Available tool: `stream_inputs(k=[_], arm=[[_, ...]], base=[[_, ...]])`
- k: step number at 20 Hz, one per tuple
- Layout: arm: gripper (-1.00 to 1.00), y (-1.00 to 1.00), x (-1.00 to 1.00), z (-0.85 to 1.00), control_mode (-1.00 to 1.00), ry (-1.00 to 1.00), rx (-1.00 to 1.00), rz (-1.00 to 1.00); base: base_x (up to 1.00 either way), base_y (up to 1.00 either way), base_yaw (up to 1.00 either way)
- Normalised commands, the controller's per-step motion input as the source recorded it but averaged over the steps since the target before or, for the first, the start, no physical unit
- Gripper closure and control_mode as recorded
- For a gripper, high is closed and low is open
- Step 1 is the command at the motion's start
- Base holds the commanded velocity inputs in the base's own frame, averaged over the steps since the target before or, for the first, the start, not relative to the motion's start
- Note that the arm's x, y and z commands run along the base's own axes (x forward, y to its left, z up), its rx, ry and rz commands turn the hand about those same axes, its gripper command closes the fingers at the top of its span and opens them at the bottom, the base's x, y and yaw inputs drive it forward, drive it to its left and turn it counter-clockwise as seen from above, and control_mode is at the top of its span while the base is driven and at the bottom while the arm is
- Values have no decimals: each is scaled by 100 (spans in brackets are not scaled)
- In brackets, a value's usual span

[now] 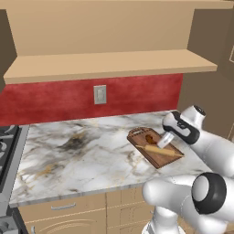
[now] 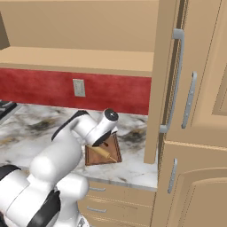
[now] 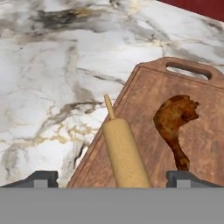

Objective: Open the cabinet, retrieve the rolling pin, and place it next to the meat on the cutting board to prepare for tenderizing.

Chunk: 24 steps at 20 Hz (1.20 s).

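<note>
The rolling pin (image 3: pixel 124 153) lies on the left part of the cutting board (image 3: pixel 144 100), alongside the meat (image 3: pixel 175 118), a small gap between them. My gripper (image 3: pixel 113 179) hovers just over the pin's middle. It is open: its fingertips (image 3: pixel 41 177) stand wide on either side and do not touch the pin. From the left base view the gripper (image 1: pixel 165 140) sits over the board (image 1: pixel 153 157), with the pin (image 1: pixel 157 150) and meat (image 1: pixel 149 138) below it. The cabinet (image 1: pixel 91 27) above stands open, its right door (image 2: pixel 166 88) swung out.
The marble counter (image 1: pixel 77 151) stretches left of the board to a stove edge (image 1: pixel 7 146). A wall outlet (image 1: pixel 100 94) sits on the red backsplash. Tall cupboards (image 2: pixel 199 133) stand to the right, and drawers (image 1: pixel 68 210) run below the counter.
</note>
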Motion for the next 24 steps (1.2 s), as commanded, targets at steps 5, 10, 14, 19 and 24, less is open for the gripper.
stream_inputs(k=[5,10,14,19,24], arm=[[-100,32,-25,36,-100,0,-6,0],[-100,34,-32,33,-100,0,-6,0],[-100,38,-43,33,-100,0,-7,0],[-100,35,-58,31,-100,0,-6,0],[-100,39,-81,18,-100,-3,-6,0]], base=[[0,0,0],[0,0,0],[0,0,0],[0,0,0],[0,0,0]])
